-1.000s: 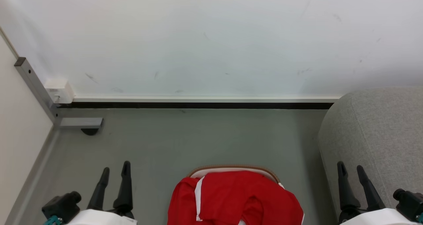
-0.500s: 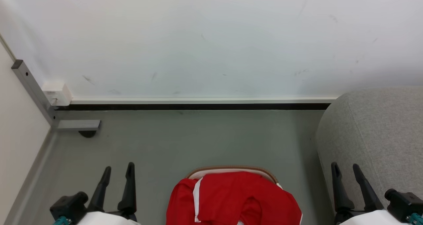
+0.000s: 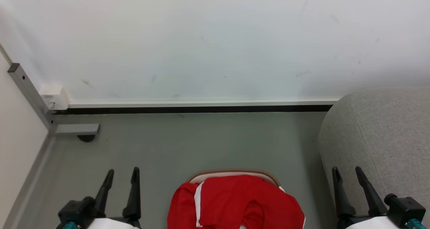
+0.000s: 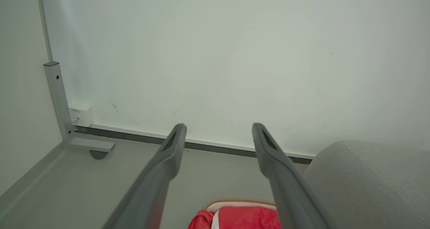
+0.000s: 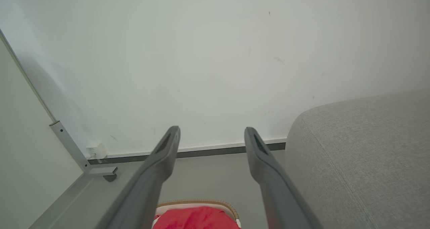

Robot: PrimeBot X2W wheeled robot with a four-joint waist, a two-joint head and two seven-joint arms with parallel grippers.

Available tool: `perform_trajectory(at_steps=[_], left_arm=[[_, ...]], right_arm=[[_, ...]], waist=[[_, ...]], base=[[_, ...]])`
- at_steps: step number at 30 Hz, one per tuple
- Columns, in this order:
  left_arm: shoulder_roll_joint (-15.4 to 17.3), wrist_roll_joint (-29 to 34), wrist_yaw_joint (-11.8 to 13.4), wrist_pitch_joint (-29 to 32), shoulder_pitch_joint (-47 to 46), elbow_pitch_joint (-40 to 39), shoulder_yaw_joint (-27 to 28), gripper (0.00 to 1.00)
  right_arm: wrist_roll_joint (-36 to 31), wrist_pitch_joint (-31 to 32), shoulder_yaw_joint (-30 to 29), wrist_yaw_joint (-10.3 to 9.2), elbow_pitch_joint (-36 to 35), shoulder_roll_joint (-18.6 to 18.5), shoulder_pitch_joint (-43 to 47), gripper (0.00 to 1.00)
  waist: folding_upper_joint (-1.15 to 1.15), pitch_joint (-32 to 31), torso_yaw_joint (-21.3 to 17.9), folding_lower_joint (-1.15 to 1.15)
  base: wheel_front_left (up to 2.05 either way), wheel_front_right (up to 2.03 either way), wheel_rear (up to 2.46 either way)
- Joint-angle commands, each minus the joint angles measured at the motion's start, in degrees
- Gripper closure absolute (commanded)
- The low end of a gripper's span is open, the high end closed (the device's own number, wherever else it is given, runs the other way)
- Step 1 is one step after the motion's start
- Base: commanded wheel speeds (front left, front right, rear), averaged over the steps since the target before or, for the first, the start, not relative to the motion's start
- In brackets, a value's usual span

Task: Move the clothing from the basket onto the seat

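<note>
1. You are facing a plain white wall (image 3: 215, 37) that is meeting a smooth grey floor (image 3: 201, 141) along a pale skirting (image 3: 201, 103) with a dark strip beneath it. A grey metal post (image 3: 28, 94) with a foot bracket and a small white box (image 3: 53, 96) are standing in the corner, ahead of your left gripper (image 3: 123, 170) and off to its left.
2. Your left gripper is hovering over the bare floor with its two long dark fingers spread wide apart, and it is gripping nothing.
3. Your right gripper (image 3: 346, 169) is hovering the same way, with its fingers splayed fully and nothing between them.
4. The oval cream-white plastic laundry basket (image 3: 231, 172) with the brown rim is sitting on the floor between your two grippers. It is lying to the right of the left one and to the left of the right one, and neither is touching it.
5. The soft bright red clothing (image 3: 235, 202) with white trim is heaping up inside the basket and spilling over its sides, with a white stripe showing on the side nearer your left gripper.
6. The large light grey fabric-upholstered seat (image 3: 379, 135) is rising just to the right of your right gripper. In the head view those fingers are showing against its rounded, seamed side.
</note>
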Motion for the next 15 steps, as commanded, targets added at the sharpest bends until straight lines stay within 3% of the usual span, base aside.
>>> perform_trajectory(at_steps=[1, 15], left_arm=[[0.4, 1.7, -0.1, -0.5, 0.2, 0.0, 0.1, 0.00], [0.4, 7.6, -0.1, -2.1, 0.4, 0.2, 0.0, 0.00]], right_arm=[[-1.5, -0.5, 0.2, -0.09, 0.1, -0.1, -0.5, 0.00], [-6.7, -2.1, 1.1, -0.10, 0.8, -0.1, -1.1, 0.00]], waist=[[0.00, 0.0, -0.1, 0.00], [0.00, -0.1, -0.5, 0.00]], base=[[0.00, 0.00, 0.00], [0.00, 0.00, 0.00]])
